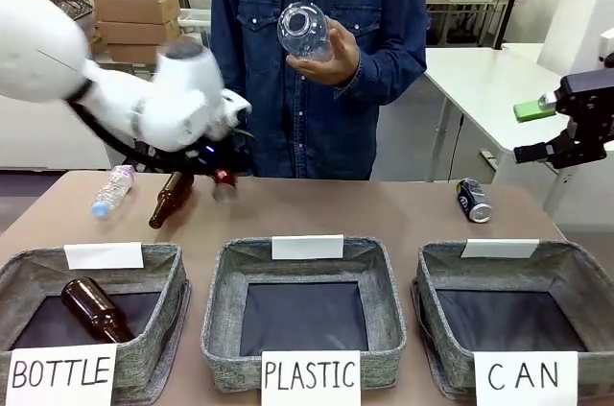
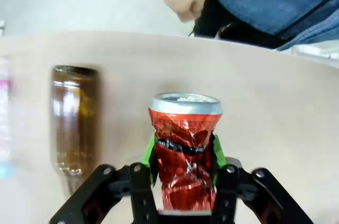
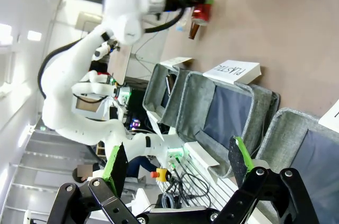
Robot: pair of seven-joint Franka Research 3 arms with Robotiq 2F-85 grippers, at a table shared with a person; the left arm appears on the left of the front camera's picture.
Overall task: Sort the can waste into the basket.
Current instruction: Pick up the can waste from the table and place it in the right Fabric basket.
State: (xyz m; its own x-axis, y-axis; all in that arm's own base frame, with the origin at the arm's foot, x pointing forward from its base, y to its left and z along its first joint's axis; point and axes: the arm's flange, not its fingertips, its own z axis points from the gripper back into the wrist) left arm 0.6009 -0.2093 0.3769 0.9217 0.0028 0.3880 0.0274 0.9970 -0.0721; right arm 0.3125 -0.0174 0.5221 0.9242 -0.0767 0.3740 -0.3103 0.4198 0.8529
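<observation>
My left gripper [image 2: 184, 167] is shut on a crushed red can [image 2: 185, 147] with a silver top, its green pads pressed on both sides. In the front view this can [image 1: 224, 180] hangs in the left gripper [image 1: 224, 174] over the table's left-of-centre part, beside a lying brown bottle [image 1: 171, 200]. A black can [image 1: 473, 201] lies on the table at the far right, behind the grey basket signed CAN [image 1: 576, 264]. High above it, at the right edge, my right gripper [image 1: 531, 132] stands open and holds nothing; its green pads [image 3: 237, 159] are wide apart in the right wrist view.
A person in a denim shirt stands across the table holding a clear plastic bottle [image 1: 304, 30]. Another clear bottle [image 1: 112, 190] lies at the far left. The PLASTIC basket [image 1: 379, 262] sits in the middle. The BOTTLE basket [image 1: 163, 267] on the left holds a brown bottle [image 1: 94, 308].
</observation>
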